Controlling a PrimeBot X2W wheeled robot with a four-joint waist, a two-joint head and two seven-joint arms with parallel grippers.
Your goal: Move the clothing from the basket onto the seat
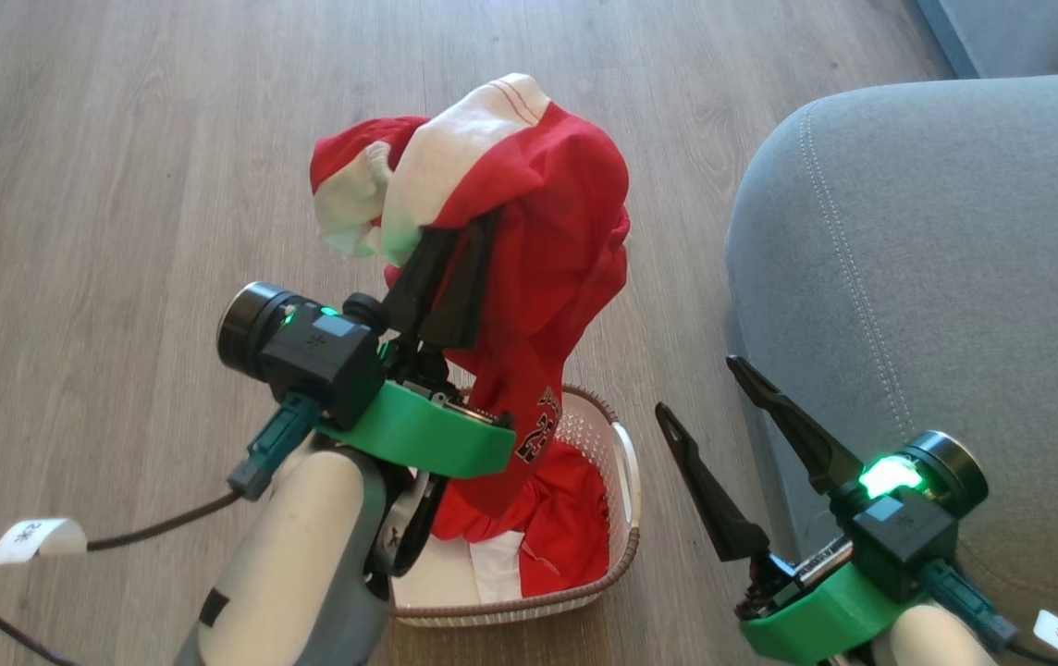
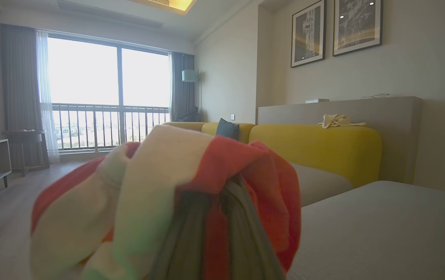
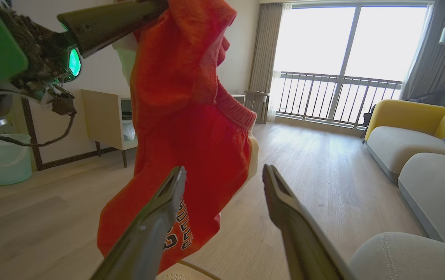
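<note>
While the seat (image 1: 936, 277) fills the right side of the head view, the basket (image 1: 626, 481) stands on the floor (image 1: 122, 185) at lower centre, near the seat's rounded corner. One red garment (image 1: 547, 231) hangs at upper centre, bunched at the top with its white trim uppermost. Its long axis runs straight down, and the numbered hem hangs over the basket. More red clothing (image 1: 566, 527) lies inside the basket.

The left gripper (image 1: 450, 268), at centre left, is clamped on the garment's bunched top, its tips buried in the cloth. The right gripper (image 1: 697, 384), at lower right, has its jaws wide apart and holds nothing. It stands between basket and seat, the nearer of the two to the cushion.

The governing relation is that the seat lies to the right of the hanging garment. The carry therefore probably runs rightward, with the hem lifted clear of the cushion's edge.
</note>
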